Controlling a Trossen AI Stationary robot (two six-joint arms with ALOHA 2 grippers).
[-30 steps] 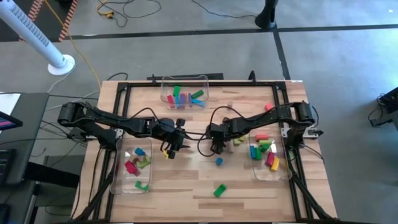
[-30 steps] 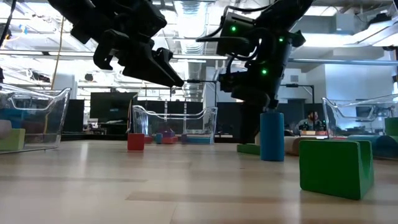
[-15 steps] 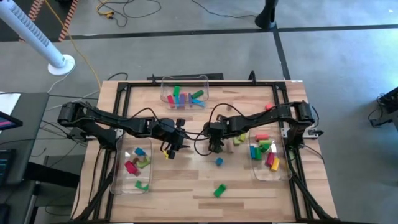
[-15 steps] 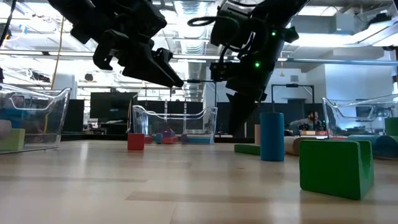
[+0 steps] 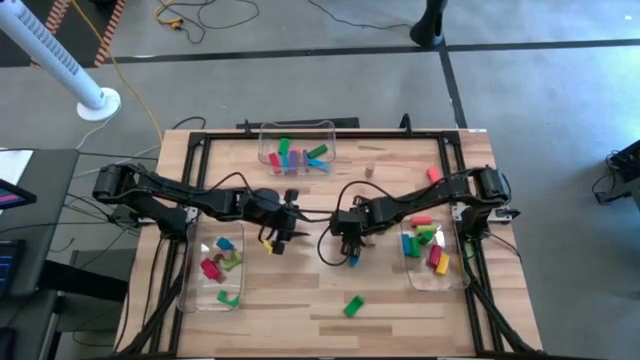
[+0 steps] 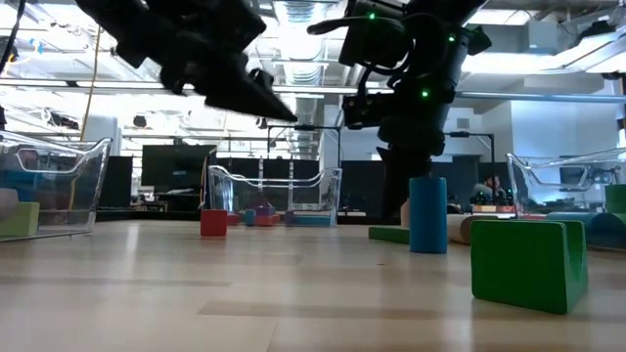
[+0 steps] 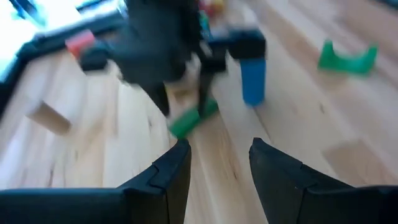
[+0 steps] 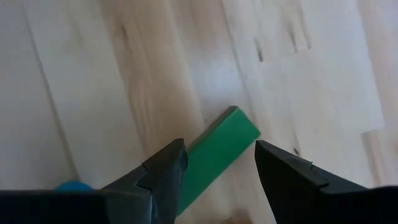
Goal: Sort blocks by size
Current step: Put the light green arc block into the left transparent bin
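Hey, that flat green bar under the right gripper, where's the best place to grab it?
Probably mid-length, across its narrow width, coming straight down. The green bar lies flat on the table, long sides exposed, and the open right gripper already straddles it.

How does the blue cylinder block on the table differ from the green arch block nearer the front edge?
The blue cylinder block stands upright and is tall and narrow; the green arch block sits low and wide. The blue cylinder is round; the green arch has flat faces and, seen from the left wrist, a curved cutout. The right gripper hangs by the cylinder; the arch lies alone. Both rest loose on the wooden table, outside the bins.
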